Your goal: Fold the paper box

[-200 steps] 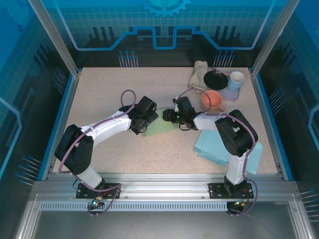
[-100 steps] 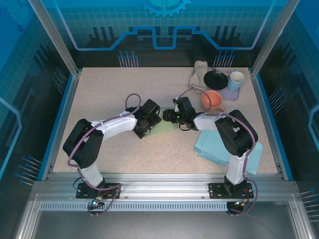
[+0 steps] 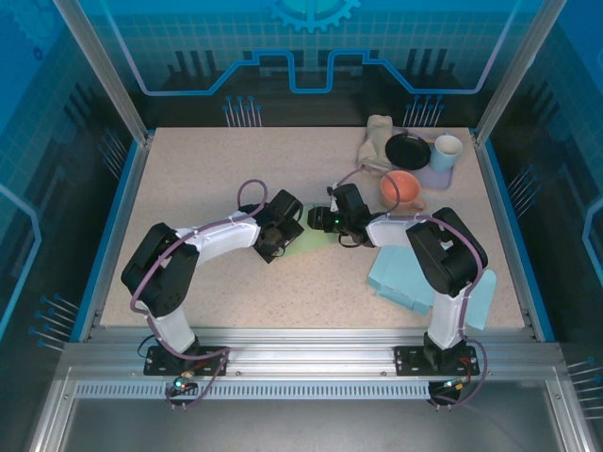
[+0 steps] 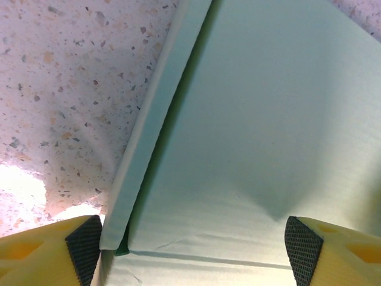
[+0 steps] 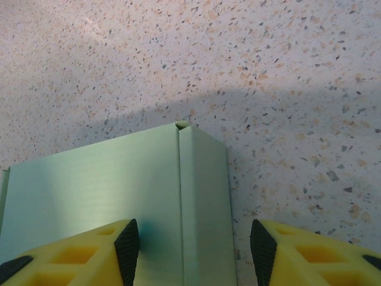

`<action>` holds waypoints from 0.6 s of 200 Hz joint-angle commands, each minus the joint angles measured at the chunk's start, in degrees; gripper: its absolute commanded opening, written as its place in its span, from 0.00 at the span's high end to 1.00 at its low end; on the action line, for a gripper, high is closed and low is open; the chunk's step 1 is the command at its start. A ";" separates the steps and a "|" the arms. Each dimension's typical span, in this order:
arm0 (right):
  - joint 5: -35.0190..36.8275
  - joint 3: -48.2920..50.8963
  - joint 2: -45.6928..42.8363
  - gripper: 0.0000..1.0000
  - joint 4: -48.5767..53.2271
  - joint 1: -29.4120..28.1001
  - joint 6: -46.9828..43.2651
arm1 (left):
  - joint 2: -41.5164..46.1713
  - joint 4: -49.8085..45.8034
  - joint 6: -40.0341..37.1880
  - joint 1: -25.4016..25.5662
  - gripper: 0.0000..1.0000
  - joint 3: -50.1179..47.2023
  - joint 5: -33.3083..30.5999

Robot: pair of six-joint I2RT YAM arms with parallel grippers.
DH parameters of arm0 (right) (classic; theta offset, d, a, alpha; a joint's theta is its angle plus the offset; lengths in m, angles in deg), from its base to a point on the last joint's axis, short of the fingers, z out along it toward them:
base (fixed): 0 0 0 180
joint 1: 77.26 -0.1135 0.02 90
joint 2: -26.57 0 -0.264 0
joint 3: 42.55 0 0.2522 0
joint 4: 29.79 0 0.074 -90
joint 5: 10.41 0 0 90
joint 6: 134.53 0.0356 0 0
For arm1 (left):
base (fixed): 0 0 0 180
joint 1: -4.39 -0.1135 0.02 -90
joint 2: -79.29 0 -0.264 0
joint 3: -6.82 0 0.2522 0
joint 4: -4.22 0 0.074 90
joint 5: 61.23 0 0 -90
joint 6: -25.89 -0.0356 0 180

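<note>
Ribbed, pale-green paper box (image 4: pixel 250 119) lies flat on the speckled bench (image 5: pixel 268 59), one narrow flap creased. Left hand (image 4: pixel 193 241) and right hand (image 5: pixel 194 239) are released astride it; overhead it is mostly covered.

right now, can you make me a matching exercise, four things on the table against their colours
Things:
1. paper box
2. bowl
3. round dish
4. stack of sheets

Colours:
A. black
B. pale green
C. light blue
D. orange

Pairs: 1-B, 2-D, 3-A, 4-C
</note>
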 commanded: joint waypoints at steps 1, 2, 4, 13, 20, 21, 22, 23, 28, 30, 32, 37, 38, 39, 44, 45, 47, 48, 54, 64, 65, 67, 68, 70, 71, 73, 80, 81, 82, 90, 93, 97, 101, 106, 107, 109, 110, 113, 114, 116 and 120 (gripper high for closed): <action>-0.35 1.56 -1.18 0.46 0.20 -1.04 0.49 | 1.22 0.39 -0.41 0.31 0.19 -1.12 -1.96; -0.34 1.56 -1.22 0.46 0.19 -1.04 0.48 | 1.22 0.40 -0.42 0.30 0.19 -1.12 -2.04; -0.33 1.56 -1.20 0.46 0.18 -1.03 0.47 | 1.30 0.40 -0.49 0.35 0.19 -1.12 -2.14; -0.34 1.70 -1.41 0.45 0.20 -1.12 0.38 | 1.28 0.31 -0.60 0.36 0.19 -1.26 -2.48; -0.33 1.72 -1.50 0.45 0.10 -1.14 0.25 | 1.22 0.40 -0.62 0.36 0.19 -1.34 -2.72; -0.33 1.68 -1.51 0.45 0.09 -1.10 0.23 | 1.22 0.44 -0.66 0.32 0.19 -1.37 -2.72; -0.33 1.66 -1.52 0.45 0.09 -1.12 0.22 | 1.22 0.46 -0.68 0.30 0.19 -1.38 -2.73; -0.33 1.70 -1.48 0.45 0.09 -1.13 0.21 | 1.22 0.47 -0.68 0.29 0.19 -1.38 -2.73; -0.33 1.79 -1.48 0.45 0.00 -1.14 0.13 | 1.16 0.56 -0.65 0.27 0.20 -1.47 -2.73; -0.33 1.79 -1.51 0.45 -0.05 -1.18 0.14 | 1.14 0.62 -0.68 0.21 0.19 -1.47 -2.73; -0.33 1.79 -1.52 0.45 -0.08 -1.15 0.12 | 1.06 0.69 -0.67 0.20 0.20 -1.50 -2.73; -0.31 1.76 -1.60 0.45 -0.03 -1.18 0.04 | 1.04 0.89 -0.69 0.20 0.20 -1.56 -2.62; -0.32 1.74 -1.56 0.45 -0.06 -1.20 0.04 | 1.00 0.95 -0.69 0.24 0.20 -1.56 -2.58; -0.37 1.74 -1.54 0.45 -0.07 -1.22 0.03 | 0.97 0.98 -0.65 0.22 0.20 -1.56 -2.57; -0.31 1.79 -1.52 0.45 -0.01 -1.23 0.03 | 0.87 1.22 -0.67 0.20 0.21 -1.61 -2.47; -0.32 1.76 -1.52 0.45 -0.01 -1.28 0.03 | 0.87 1.20 -0.68 0.20 0.21 -1.63 -2.47; -0.26 1.80 -1.52 0.45 0.00 -1.31 0.03 | 0.80 1.28 -0.69 0.26 0.22 -1.58 -2.40; -0.25 1.86 -1.48 0.45 0.00 -1.31 0.03 | 0.79 1.37 -0.69 0.27 0.22 -1.66 -2.34; -0.24 1.89 -1.50 0.45 -0.07 -1.36 0.03 | 0.76 1.53 -0.61 0.21 0.23 -1.74 -2.16; -0.24 1.85 -1.43 0.45 0.00 -1.27 0.03 | 0.52 2.04 -0.71 0.25 0.25 -1.80 -1.65; -0.24 1.88 -1.39 0.45 -0.05 -1.29 0.03 | 0.52 2.05 -0.70 0.22 0.25 -1.72 -1.57; -0.24 1.86 -1.40 0.45 -0.08 -1.27 0.03 | 0.51 2.11 -0.67 0.20 0.25 -1.67 -1.47; -0.24 1.84 -1.42 0.45 -0.04 -1.29 0.03 | 0.51 2.09 -0.68 0.24 0.26 -1.66 -1.44; -0.29 1.87 -1.43 0.45 -0.08 -1.31 -0.01 | 0.51 2.18 -0.69 0.23 0.26 -1.61 -1.26; -0.27 1.89 -1.43 0.45 -0.04 -1.36 0.01 | 0.51 2.17 -0.73 0.26 0.26 -1.63 -1.25; -0.25 1.84 -1.39 0.45 -0.01 -1.39 0.02 | 0.51 2.22 -0.70 0.25 0.27 -1.65 -1.17; -0.24 1.89 -1.37 0.45 -0.07 -1.40 -0.02 | 0.64 2.36 -0.73 0.27 0.28 -1.57 -0.85; -0.24 1.85 -1.40 0.45 -0.03 -1.40 -0.04 | 0.62 2.39 -0.76 0.28 0.28 -1.57 -0.82; -0.20 1.84 -1.42 0.45 -0.06 -1.40 0.00 | 0.61 2.40 -0.72 0.24 0.29 -1.56 -0.81; -0.15 1.80 -1.38 0.46 -0.08 -1.49 -0.06 | 0.76 2.48 -0.86 0.21 0.30 -1.48 -0.66; -0.16 1.77 -1.41 0.46 0.04 -1.54 -0.04 | 0.92 2.39 -0.87 0.23 0.31 -1.48 -0.67; -0.11 1.77 -1.43 0.46 0.09 -1.43 -0.06 | 0.93 2.47 -0.74 0.21 0.31 -1.47 -0.70; -0.07 1.68 -1.43 0.46 0.09 -1.53 -0.14 | 1.02 2.49 -0.76 0.23 0.31 -1.48 -0.73; -0.07 1.67 -1.43 0.46 0.12 -1.55 -0.15 | 1.04 2.42 -0.77 0.27 0.31 -1.48 -0.79; -0.07 1.70 -1.43 0.46 0.10 -1.52 -0.15 | 1.04 2.42 -0.77 0.28 0.31 -1.48 -0.79; 0.00 1.68 -1.41 0.46 0.13 -1.57 -0.19 | 1.06 2.42 -0.76 0.28 0.31 -1.54 -0.88; 0.01 1.71 -1.42 0.46 0.15 -1.57 -0.21 | 1.05 2.42 -0.77 0.28 0.31 -1.55 -0.97; 0.02 1.65 -1.43 0.46 0.19 -1.55 -0.23 | 1.12 2.30 -0.80 0.26 0.31 -1.52 -1.05; 0.02 1.65 -1.43 0.46 0.18 -1.52 -0.19 | 1.08 2.27 -0.83 0.23 0.31 -1.54 -1.05; 0.02 1.69 -1.41 0.46 0.18 -1.54 -0.21 | 1.05 2.25 -0.86 0.29 0.31 -1.52 -1.10; 0.06 1.65 -1.39 0.46 0.17 -1.56 -0.30 | 1.00 2.13 -0.87 0.23 0.32 -1.50 -1.35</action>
